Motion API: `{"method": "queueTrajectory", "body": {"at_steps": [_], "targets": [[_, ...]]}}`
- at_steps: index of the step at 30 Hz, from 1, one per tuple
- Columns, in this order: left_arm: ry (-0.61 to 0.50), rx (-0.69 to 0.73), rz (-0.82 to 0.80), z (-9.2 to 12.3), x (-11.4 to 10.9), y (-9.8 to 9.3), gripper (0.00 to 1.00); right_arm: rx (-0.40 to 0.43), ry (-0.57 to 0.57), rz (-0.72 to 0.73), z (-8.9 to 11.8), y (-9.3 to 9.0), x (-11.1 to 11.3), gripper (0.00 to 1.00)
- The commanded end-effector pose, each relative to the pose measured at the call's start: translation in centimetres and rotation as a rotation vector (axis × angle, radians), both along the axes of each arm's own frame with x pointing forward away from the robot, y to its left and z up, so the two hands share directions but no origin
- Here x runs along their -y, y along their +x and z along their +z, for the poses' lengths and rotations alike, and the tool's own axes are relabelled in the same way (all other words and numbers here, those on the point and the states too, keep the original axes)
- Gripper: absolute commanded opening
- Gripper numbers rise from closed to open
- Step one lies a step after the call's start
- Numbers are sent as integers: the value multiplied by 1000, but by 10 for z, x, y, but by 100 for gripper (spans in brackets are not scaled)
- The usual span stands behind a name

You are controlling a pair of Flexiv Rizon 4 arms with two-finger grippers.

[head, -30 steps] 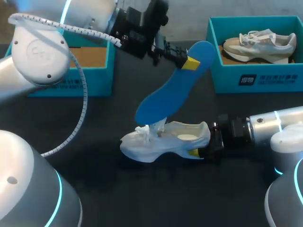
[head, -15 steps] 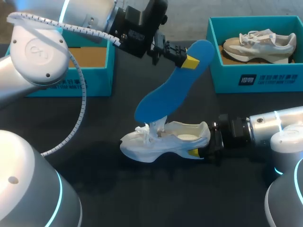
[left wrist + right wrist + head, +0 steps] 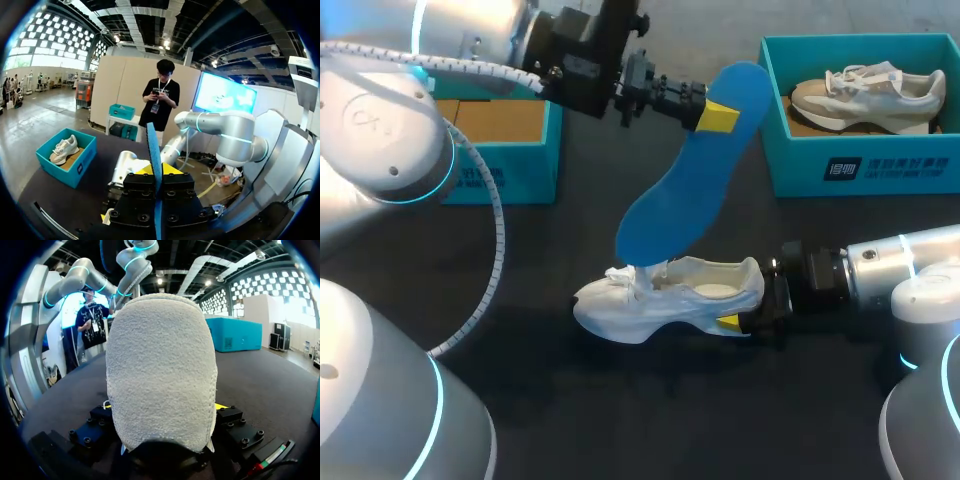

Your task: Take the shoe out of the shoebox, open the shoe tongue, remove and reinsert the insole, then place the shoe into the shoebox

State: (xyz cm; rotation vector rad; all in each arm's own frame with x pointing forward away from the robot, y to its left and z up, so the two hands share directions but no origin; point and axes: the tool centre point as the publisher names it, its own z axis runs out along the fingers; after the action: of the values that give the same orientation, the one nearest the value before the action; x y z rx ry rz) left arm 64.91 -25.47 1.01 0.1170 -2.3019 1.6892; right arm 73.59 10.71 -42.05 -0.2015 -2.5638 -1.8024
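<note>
The left gripper [image 3: 718, 115] is clamped on the heel end of the flat, smooth blue insole [image 3: 680, 185], which slants down to the white shoe [image 3: 660, 300] on the table [image 3: 620, 420]; the right gripper [image 3: 732, 322] pinches the shoe's fuzzy heel; dark tabletop lies open in front; the teal left shoebox [image 3: 510, 170] and right shoebox [image 3: 865, 165] stand behind

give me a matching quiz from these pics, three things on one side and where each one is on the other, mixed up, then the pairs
Things: 1 blue insole; 2 white shoe; 3 grey shoe.
Places: a in the right teal box; b on the table, heel in the right gripper; c pinched by the left gripper, slanting over the white shoe.
Pairs: 1-c, 2-b, 3-a.
</note>
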Motion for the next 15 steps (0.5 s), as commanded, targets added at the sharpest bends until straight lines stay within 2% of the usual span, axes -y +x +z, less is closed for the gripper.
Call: {"method": "queueTrajectory", "body": {"at_steps": [1, 15], "targets": [[-65, -16, 11, 4, -12, -10, 0, 0, -2, -2, 1, 0, 0, 0], [-160, -60, -12, 60, -27, -48, 0, 0, -2, -2, 1, 0, 0, 0]]}}
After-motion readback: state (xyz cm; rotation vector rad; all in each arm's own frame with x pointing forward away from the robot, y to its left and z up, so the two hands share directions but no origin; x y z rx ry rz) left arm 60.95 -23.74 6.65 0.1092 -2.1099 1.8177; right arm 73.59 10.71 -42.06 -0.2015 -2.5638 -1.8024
